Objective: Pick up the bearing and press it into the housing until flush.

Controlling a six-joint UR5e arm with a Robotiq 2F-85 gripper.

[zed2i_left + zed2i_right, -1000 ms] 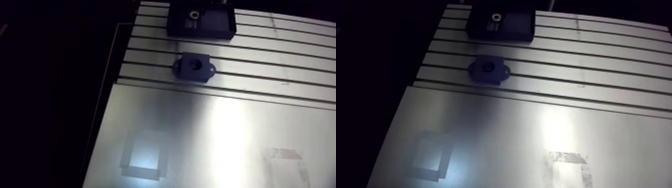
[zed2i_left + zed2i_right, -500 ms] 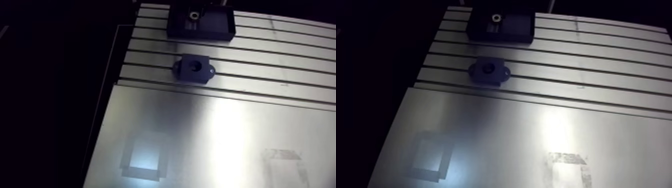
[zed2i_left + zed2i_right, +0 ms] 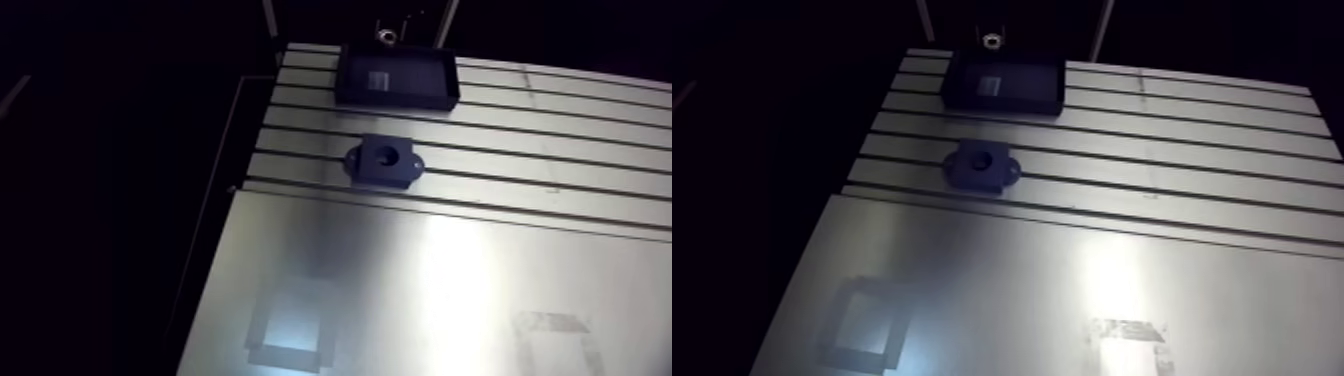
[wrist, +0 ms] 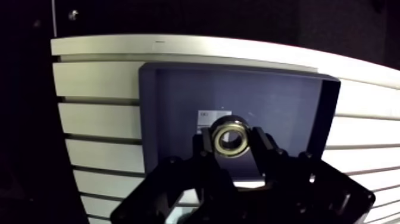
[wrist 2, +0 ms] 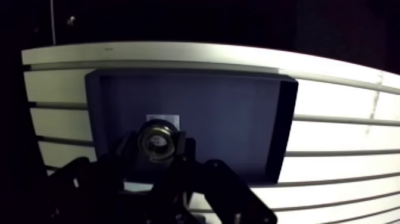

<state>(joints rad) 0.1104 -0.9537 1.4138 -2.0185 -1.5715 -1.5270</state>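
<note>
In the wrist view my gripper is shut on the bearing, a small metal ring held between the two dark fingertips. Under it lies the dark, shallow tray with a white label on its floor. In the arm view the bearing hangs just above the tray's far edge. The dark housing, a block with a round bore and side lugs, sits on the slotted table nearer the camera than the tray, apart from the gripper.
The slotted aluminium table runs to the right of the tray and housing. A smooth metal plate covers the near part, with a rectangular outline marked on it. The table's left edge drops into darkness.
The bearing, earlier down in the tray, is now lifted out of it in the gripper. The arm view has shifted, so the tray and housing sit lower in the picture.
</note>
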